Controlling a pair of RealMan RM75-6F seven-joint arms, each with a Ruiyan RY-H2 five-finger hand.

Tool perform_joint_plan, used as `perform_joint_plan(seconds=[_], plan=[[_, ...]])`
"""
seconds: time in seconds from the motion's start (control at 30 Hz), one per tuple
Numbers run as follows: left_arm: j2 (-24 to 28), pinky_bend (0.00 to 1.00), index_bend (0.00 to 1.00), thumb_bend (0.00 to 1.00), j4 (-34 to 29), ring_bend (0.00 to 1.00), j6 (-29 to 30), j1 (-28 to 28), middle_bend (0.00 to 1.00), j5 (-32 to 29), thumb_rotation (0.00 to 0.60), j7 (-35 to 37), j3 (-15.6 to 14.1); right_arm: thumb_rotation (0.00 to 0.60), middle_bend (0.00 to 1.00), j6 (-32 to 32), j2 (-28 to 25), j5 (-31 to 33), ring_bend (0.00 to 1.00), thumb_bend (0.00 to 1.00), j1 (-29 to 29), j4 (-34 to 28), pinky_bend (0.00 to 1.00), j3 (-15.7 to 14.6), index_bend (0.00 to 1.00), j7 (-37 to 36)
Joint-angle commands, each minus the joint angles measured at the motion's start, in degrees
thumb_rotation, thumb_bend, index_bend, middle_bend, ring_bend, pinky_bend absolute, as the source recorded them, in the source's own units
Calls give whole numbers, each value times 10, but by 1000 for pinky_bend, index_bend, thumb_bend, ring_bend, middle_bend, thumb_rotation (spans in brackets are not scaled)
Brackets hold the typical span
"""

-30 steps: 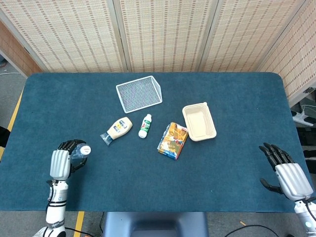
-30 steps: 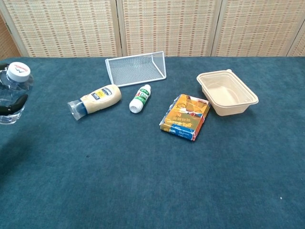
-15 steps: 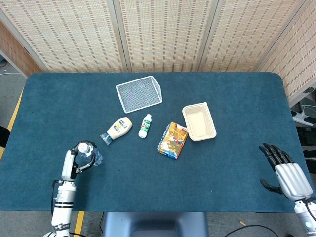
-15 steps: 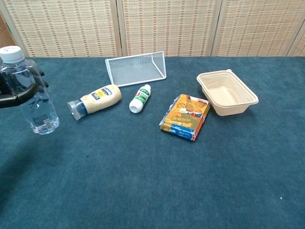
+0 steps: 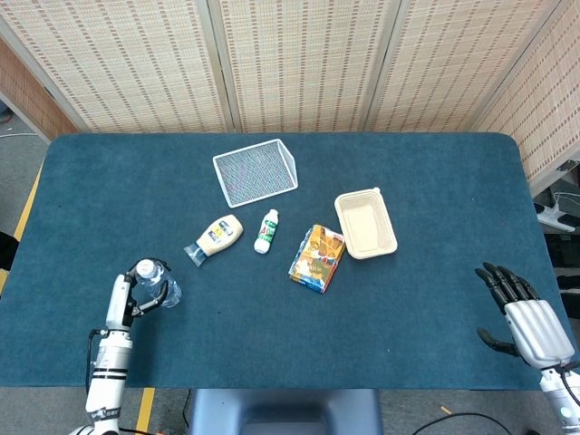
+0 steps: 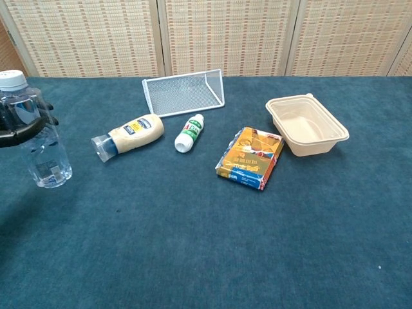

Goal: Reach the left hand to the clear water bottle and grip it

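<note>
Left robot hand [image 5: 120, 300] with fingers wrapped round the clear water bottle [image 6: 40, 140], bottle upright (white cap on top) at the bench's [image 5: 417, 227] near-left edge, right robot hand [image 5: 526, 314] spread, holding nothing, far right

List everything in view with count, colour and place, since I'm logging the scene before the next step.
clear water bottle: 1, clear, white cap, table's left edge
mesh tray: 1, white, far centre
squeeze bottle: 1, cream, lying left of centre
small bottle: 1, white and green, lying centre
snack packet: 1, orange, centre
food container: 1, beige, right of centre
table: 1, blue
left hand: 1, silver, gripping the water bottle
right hand: 1, silver and black, near right, empty
</note>
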State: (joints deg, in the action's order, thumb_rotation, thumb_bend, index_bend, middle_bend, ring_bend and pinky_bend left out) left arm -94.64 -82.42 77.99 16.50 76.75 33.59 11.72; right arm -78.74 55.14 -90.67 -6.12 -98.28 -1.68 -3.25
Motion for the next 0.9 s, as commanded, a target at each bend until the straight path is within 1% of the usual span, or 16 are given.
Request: perform_joint_plan(seconds=[0.03,0.1,0.13,0.2,0.27,0.33,0.37,0.47,0.57,0.6,0.7,0.8,0.9], plan=[[-30,531,732,723,30,635,65,2,728,45,600,-2,15,600,6,0,-1,-1,0,169,0,-1,122,0,0,-2],[-40,531,733,723,41,635,109,5,728,73,600,6,28,600,6,-1,-1,0,0,170,0,0,122,0,0,-2],[-42,531,733,723,43,635,119,6,728,79,600,6,32,600,6,-1,-1,0,0,169,0,0,122,0,0,-1],[-43,531,733,723,44,635,121,6,728,81,600,6,32,600,6,-1,-1,0,0,169,0,0,122,0,0,-1],[-43,531,733,723,42,635,138,9,727,91,600,6,40,600,6,0,-1,0,0,169,0,0,122,0,0,-2],[-31,531,733,723,15,635,148,12,727,96,600,15,52,600,6,0,-2,-1,0,169,0,-1,122,0,0,-4],[-20,531,733,723,-4,635,143,13,727,94,600,21,55,600,6,-1,-2,0,0,169,0,0,122,0,0,-2],[-5,531,733,724,-16,635,117,11,727,84,600,-2,38,600,7,0,-1,0,0,169,0,-1,122,0,0,-1],[-8,532,733,724,1,635,76,9,728,62,600,-11,11,600,6,2,0,1,0,169,0,-1,122,-1,0,1],[-12,531,733,723,10,635,54,8,728,49,600,-8,1,600,6,3,-1,0,0,169,0,-2,122,-1,0,1],[-24,531,733,724,34,635,9,10,728,21,600,3,-12,600,6,3,-1,1,0,169,-1,-2,122,-1,0,1],[-33,531,733,724,48,635,2,11,728,20,600,12,-13,600,7,5,-1,3,0,169,-1,-3,122,-1,0,2],[-32,532,734,724,35,635,32,12,728,38,600,21,2,600,7,5,-2,5,0,169,-1,-4,122,0,0,3]])
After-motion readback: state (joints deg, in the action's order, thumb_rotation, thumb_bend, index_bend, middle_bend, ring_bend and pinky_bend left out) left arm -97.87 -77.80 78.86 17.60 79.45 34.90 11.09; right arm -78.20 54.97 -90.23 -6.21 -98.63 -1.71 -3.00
